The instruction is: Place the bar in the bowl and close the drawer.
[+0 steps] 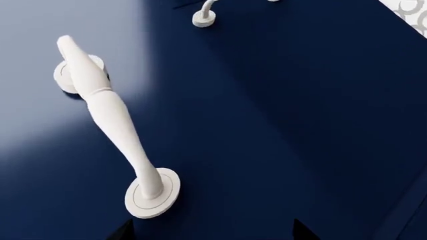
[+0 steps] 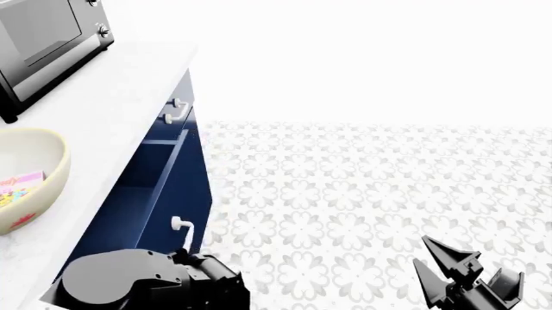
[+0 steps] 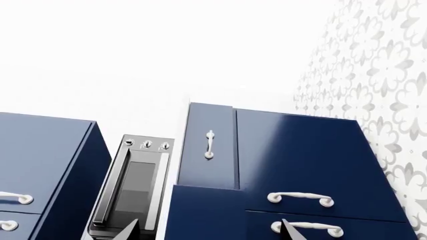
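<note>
The bar (image 2: pixel 19 181) lies in the bowl (image 2: pixel 39 194) on the bench (image 2: pixel 112 97); the drawer (image 2: pixel 164 187) stands open. My left gripper (image 1: pixel 210 232), fingers spread, faces its white handle (image 1: pixel 110 120); pushing comes next. Right gripper (image 2: pixel 461 274) hangs open.

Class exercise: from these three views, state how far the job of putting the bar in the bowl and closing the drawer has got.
Done: the bar lies inside the bowl on the counter. In hand: the left tool sits close to a white handle on a navy front, not gripping it. Left: the drawer still stands open. The right tool hangs over the floor, empty.
</note>
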